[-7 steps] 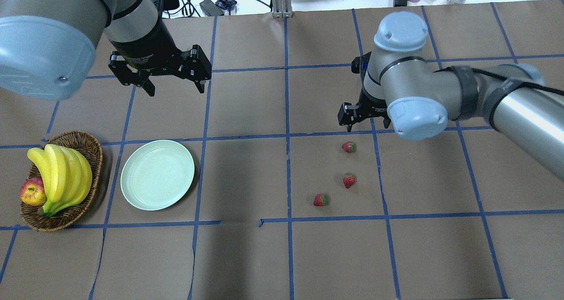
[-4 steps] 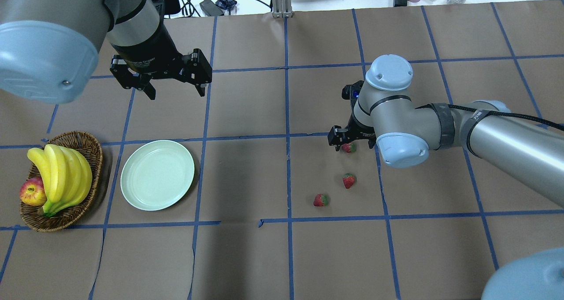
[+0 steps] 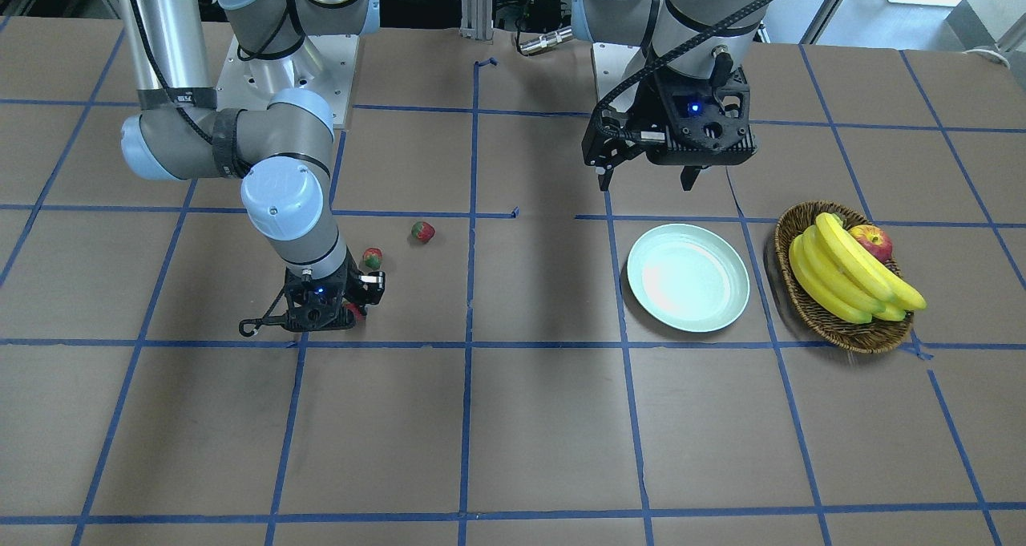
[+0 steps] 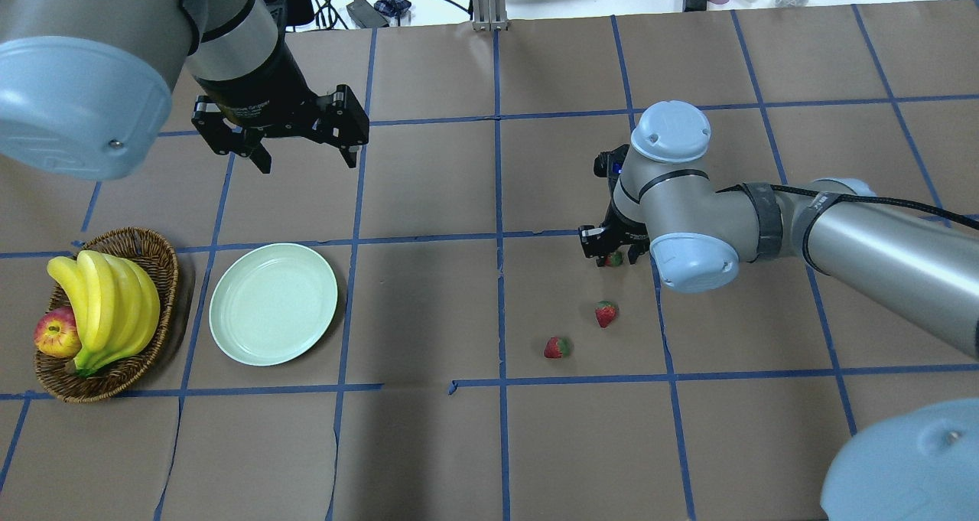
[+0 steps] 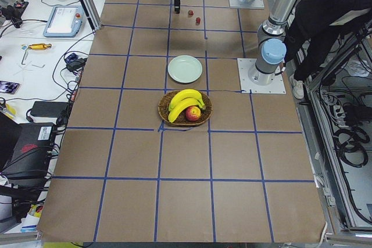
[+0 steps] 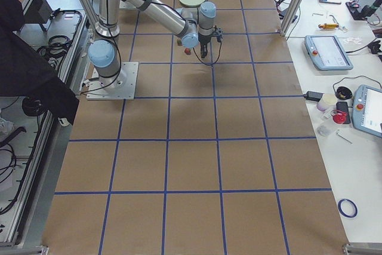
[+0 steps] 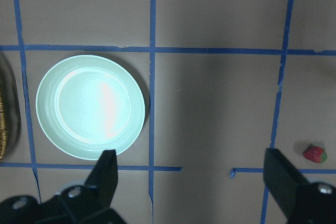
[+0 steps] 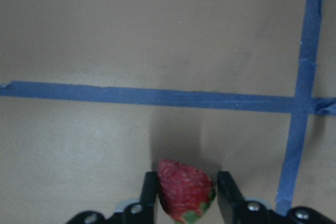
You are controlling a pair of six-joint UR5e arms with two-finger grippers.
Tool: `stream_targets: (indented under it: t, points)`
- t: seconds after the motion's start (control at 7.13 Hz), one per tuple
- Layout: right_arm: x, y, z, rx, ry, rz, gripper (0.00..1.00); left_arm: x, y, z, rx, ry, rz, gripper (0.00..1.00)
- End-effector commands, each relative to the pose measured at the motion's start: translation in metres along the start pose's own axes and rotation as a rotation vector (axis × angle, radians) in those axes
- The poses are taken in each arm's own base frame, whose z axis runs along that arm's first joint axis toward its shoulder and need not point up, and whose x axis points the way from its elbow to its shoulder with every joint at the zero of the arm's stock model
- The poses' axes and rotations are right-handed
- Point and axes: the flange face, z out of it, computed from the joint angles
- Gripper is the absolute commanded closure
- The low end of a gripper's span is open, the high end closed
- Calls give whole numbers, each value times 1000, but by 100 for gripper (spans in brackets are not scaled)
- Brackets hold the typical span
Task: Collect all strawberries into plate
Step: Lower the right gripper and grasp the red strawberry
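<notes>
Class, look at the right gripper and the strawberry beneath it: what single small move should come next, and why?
Probably close the right gripper firmly on the strawberry before any lift. Its fingers stand tight at both sides of it, but whether they already press it is unclear. The strawberry lies on the table, and the plate is empty.

Between the right gripper's (image 8: 187, 184) jaws, the strawberry (image 8: 184, 192) ran off the wrist picture's bottom edge — whether the fingers (image 8: 149, 195) pressed it could not be told. From overhead, only a red sliver showed between the jaws.
</notes>
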Motion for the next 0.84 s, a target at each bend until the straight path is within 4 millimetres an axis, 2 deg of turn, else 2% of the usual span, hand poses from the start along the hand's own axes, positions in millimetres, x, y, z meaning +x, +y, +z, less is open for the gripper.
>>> stream_targets:
  t: [0.0, 0.14, 0.28, 0.42, 0.56, 0.7]
  points:
    - [-1, -2, 0, 9, -2, 1, 95, -1, 0, 0, 0, 0, -1, 0]
    - [-4, -7, -9, 45, -6, -4, 100, 0, 0, 0, 0, 0, 0, 0]
    - [-20, -13, -25, 88, -13, -29, 100, 0, 0, 0, 0, 0, 0, 0]
    - [-43, -22, -41, 114, -19, -56, 100, 0, 0, 0, 0, 0, 0, 0]
    - [-68, -22, -45, 122, -32, 11, 100, 0, 1, -2, 4, 1, 0, 0]
    - [-98, -11, -43, 121, -41, 70, 100, 0, 1, -3, 6, 0, 0, 0]
